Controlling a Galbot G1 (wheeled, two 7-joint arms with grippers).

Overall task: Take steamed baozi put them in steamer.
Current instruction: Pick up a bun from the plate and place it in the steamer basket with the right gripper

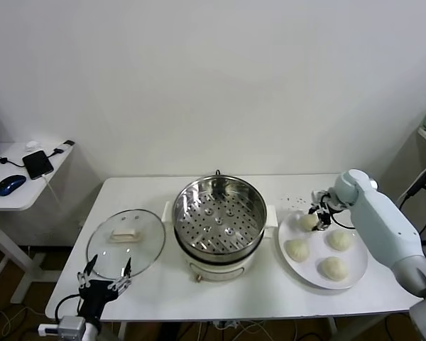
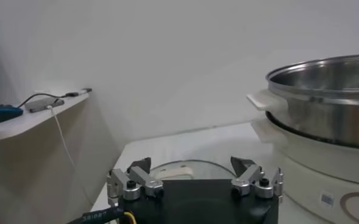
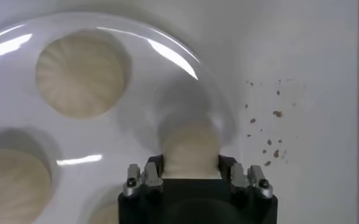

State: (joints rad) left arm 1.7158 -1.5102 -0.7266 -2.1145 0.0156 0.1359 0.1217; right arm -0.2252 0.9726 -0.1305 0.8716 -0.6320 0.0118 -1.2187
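Observation:
Four cream-white baozi lie on a white plate (image 1: 318, 252) at the right. My right gripper (image 1: 319, 213) is low over the plate's far left part, its fingers pressed on both sides of one baozi (image 1: 309, 222). In the right wrist view that baozi (image 3: 190, 143) fills the space between my right gripper's (image 3: 190, 165) fingers. The other three baozi (image 1: 297, 249) (image 1: 339, 239) (image 1: 333, 268) lie free. The steel steamer (image 1: 219, 213) stands empty at the table's middle, its perforated tray showing. My left gripper (image 1: 106, 273) is open and empty at the front left.
The glass lid (image 1: 125, 241) with a white handle lies flat left of the steamer, just beyond my left gripper (image 2: 192, 167). Dark crumbs (image 3: 270, 128) dot the table behind the plate. A side desk (image 1: 21, 177) with a phone and a mouse stands at the far left.

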